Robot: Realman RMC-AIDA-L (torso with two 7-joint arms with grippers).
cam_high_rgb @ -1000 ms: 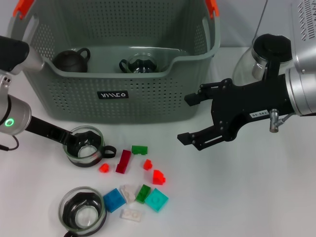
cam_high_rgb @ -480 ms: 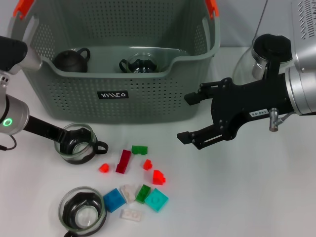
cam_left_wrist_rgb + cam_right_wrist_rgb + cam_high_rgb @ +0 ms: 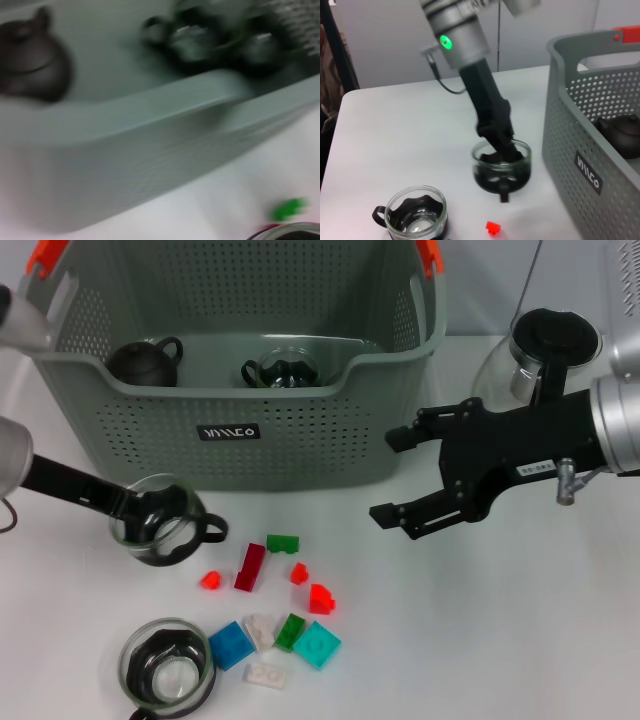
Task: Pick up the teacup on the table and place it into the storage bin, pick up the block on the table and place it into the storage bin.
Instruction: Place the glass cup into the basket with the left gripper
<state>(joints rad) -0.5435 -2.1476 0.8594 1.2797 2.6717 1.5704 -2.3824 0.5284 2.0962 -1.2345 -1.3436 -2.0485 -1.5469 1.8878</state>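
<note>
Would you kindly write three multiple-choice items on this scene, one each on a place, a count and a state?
1. Where is the black teapot?
A. inside the storage bin
B. on the table
C. beside the glass jug

2. How many glass teacups are outside the bin?
A. one
B. two
C. four

3. What is the left gripper doing?
A. hanging open and empty
B. holding a red block
C. holding a tilted teacup

Answers:
1. A, it sits behind the bin's front wall.
2. B, the held cup and the second teacup on the table.
3. C, its fingers reach into the lifted cup, while the right gripper is open and empty.
</note>
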